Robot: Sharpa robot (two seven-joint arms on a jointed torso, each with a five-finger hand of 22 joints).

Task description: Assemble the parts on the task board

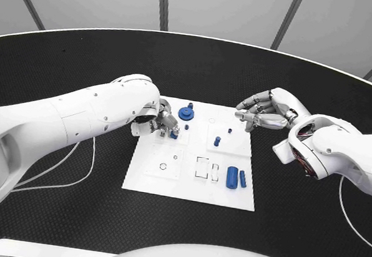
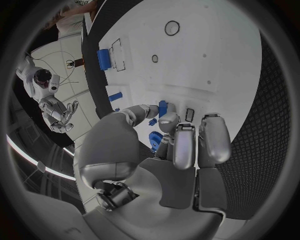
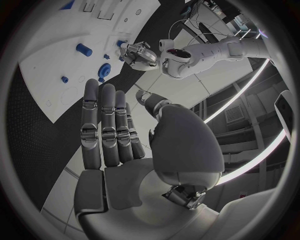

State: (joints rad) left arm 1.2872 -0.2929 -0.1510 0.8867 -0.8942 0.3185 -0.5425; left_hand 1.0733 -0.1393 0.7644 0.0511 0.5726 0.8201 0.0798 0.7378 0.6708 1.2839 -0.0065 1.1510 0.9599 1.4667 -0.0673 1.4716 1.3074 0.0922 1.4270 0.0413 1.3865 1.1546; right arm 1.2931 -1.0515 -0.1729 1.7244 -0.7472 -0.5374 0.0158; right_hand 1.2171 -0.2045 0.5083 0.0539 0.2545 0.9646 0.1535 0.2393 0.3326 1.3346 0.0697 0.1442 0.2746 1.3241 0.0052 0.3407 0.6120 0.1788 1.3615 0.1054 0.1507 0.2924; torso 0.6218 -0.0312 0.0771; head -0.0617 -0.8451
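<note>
In the head view my left hand (image 1: pixel 162 124) covered the far left corner of the task board (image 1: pixel 188 188), and the small blue part (image 1: pixel 173 134) at its fingertips was half hidden, so I could not tell whether I held it or only touched it. My own palm blocked the near board in my left wrist view. The worktop (image 1: pixel 49 213) ran off the picture's edges.

White task board (image 1: pixel 157 185) mid-table; blue parts (image 1: pixel 232 177) scattered on it

A robotics lab — round black table (image 1: pixel 194 60), pale panelled walls (image 1: pixel 226 11), white task board (image 1: pixel 188 191).
</note>
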